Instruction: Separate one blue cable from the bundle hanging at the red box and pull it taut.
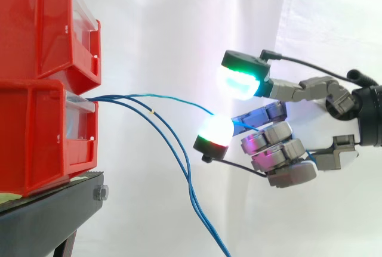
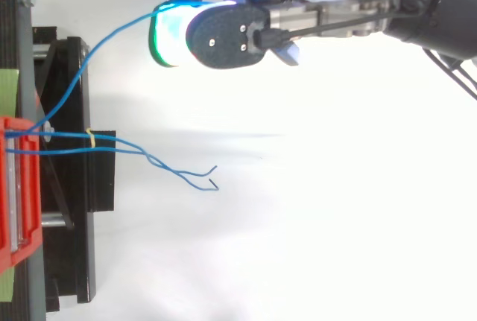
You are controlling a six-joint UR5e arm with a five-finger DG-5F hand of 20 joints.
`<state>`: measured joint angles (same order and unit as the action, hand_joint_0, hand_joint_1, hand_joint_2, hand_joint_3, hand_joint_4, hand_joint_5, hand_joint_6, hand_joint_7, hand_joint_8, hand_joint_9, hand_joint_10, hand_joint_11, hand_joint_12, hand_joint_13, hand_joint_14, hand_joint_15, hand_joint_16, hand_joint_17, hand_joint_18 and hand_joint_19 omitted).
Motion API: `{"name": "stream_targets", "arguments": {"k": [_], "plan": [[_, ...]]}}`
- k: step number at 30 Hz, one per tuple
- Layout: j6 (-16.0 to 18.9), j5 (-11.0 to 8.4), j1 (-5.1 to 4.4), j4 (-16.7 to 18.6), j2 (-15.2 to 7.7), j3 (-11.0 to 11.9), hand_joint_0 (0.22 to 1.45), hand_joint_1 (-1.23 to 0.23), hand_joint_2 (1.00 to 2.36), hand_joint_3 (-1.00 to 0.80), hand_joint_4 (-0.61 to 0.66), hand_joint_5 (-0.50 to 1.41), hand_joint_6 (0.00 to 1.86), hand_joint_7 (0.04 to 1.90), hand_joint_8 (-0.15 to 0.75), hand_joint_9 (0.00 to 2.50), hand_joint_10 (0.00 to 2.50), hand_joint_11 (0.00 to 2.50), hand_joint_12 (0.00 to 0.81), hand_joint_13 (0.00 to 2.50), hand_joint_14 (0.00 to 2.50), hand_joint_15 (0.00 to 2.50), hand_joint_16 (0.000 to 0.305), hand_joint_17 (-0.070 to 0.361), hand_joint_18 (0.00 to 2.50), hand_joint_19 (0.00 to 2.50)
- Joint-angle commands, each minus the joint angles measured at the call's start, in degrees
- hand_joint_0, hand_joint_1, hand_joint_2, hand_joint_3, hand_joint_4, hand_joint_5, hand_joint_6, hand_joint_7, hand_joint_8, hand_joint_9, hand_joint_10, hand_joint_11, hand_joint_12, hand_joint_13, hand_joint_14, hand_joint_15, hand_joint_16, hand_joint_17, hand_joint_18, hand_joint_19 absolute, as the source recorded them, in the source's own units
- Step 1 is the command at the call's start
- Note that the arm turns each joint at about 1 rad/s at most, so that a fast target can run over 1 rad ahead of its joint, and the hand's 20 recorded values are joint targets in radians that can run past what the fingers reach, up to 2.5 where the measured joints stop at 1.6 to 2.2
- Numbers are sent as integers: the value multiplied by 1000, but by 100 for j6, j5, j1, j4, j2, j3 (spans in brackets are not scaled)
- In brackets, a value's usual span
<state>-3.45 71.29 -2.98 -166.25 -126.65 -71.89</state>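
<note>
The hand (image 1: pixel 277 146) hangs well right of the lower red bin (image 1: pixel 42 138), with open air between them and the white curtain (image 1: pixel 179 18) behind. Its fingers are curled but not closed on one blue cable (image 1: pixel 170 96), which runs from the bin's front lip to the glowing pads, slightly bowed. The rest of the bundle (image 1: pixel 190 191) droops from that same lip, past the black stand (image 1: pixel 54 209) edge. I can't tell what's inside the bin.
</note>
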Motion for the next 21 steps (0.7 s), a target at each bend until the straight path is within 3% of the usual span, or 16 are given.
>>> {"name": "stream_targets", "arguments": {"k": [1, 5, 6, 10, 15, 21], "plan": [[2, -28, -45, 207, -167, -9, 529, -570, 1000, -500, 202, -193, 577, 1193, 325, 380, 2500, 1550, 353, 608, 2500, 1688, 34, 77, 1248, 1520], [-112, -63, -115, 505, -167, 0, 521, -572, 1000, -500, 203, -195, 572, 1208, 342, 284, 2500, 1609, 363, 570, 2500, 1673, 36, 81, 1216, 1510], [-306, -151, -150, 576, -167, 0, 515, -568, 1000, -500, 207, -200, 582, 1176, 362, 147, 2500, 1630, 372, 531, 2500, 1657, 37, 84, 1211, 1535], [-525, -300, -186, 585, -167, 0, 504, -559, 1000, -500, 208, -203, 582, 1181, 373, 86, 2500, 1872, 380, 503, 2500, 1674, 38, 85, 1198, 1580], [-534, -335, -230, 620, -167, -53, 493, -548, 1000, -500, 210, -207, 582, 1180, 378, 3, 2500, 2051, 391, 478, 2500, 1740, 40, 89, 1194, 1622], [-534, -344, -230, 637, -175, -53, 463, -559, 1000, -500, 222, -221, 587, 1159, 394, 0, 2500, 1985, 398, 416, 2500, 1620, 41, 92, 1157, 1641]]}}
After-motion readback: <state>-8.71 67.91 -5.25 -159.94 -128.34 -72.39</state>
